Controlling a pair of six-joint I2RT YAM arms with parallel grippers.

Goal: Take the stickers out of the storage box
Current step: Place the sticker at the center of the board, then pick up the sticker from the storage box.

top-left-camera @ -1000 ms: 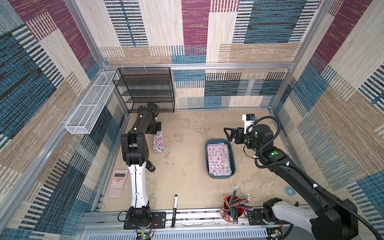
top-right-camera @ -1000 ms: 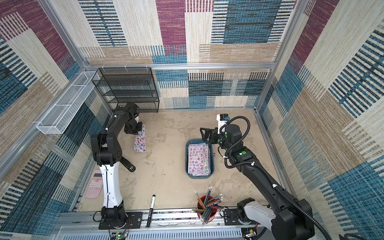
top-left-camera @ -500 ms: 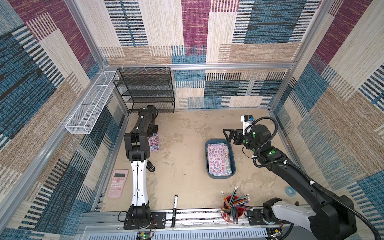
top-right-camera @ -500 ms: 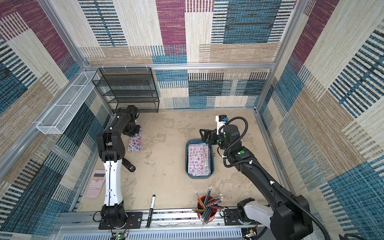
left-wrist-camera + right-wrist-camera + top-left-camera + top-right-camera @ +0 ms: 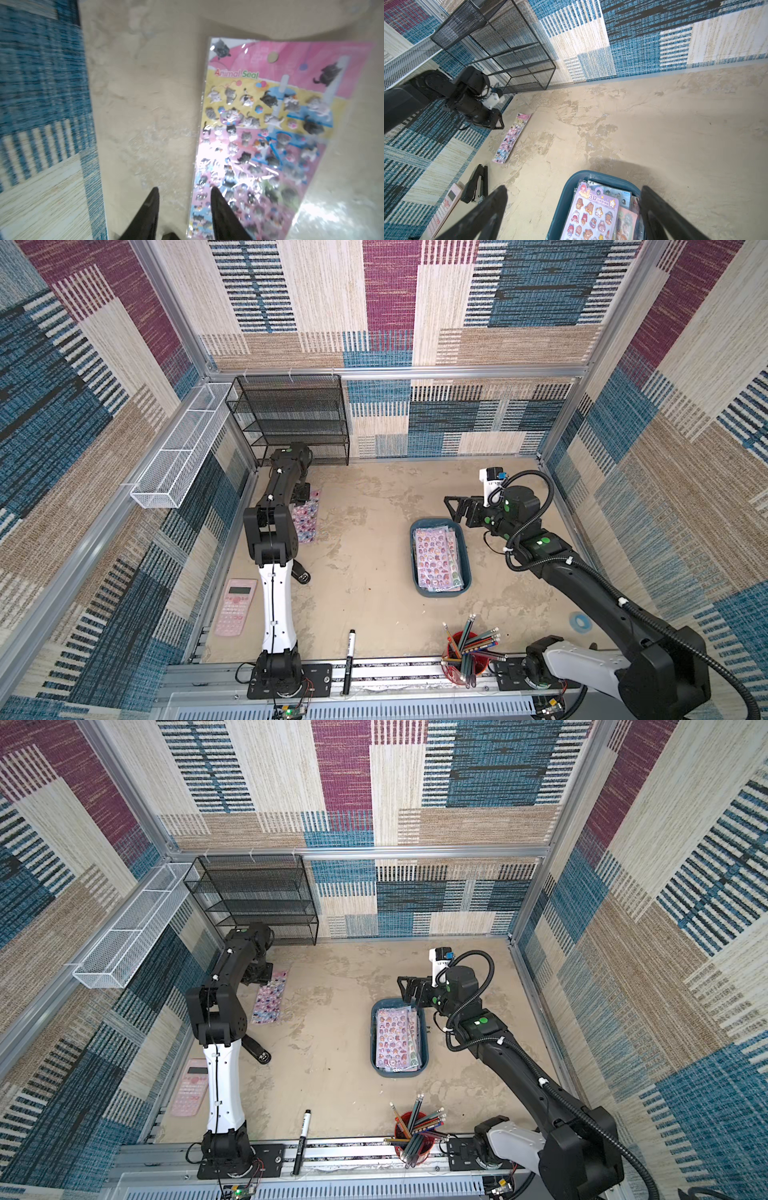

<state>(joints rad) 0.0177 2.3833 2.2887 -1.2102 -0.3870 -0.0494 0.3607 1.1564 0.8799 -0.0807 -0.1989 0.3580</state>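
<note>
So, most of the stickers [image 5: 438,558] [image 5: 395,1038] are found stacked in the storage box [image 5: 440,594] [image 5: 397,1073], which is set on the beige table [image 5: 365,531] right of centre in both top views. The box is a shallow teal-blue tub with rounded corners, and it's filled nearly end to end by the sheets. The top sheet [image 5: 591,212] is lilac, with rows of little cartoon bears and dolls under a "3D" header. Edges of other sheets are fanned out beside it on the right arm's side, and glossy wrap is seen on them.

One loose sheet [image 5: 259,135] [image 5: 306,518] is laid flat on the table well apart from the box, over by the left arm and near the black mesh rack [image 5: 291,418]. It's pink with yellow and blue bands, covered in tiny grey and white cats, and "Animal Seal" is printed near one end. Glare is thrown off its plastic sleeve.

The left gripper [image 5: 184,192] is held low at that sheet's edge with its jaws apart: one fingertip is seen over the sheet, the other over bare table, and nothing is clamped. The right gripper [image 5: 574,189] [image 5: 453,510] is held above the box's far end, jaws spread wide with nothing gripped between them.
</note>
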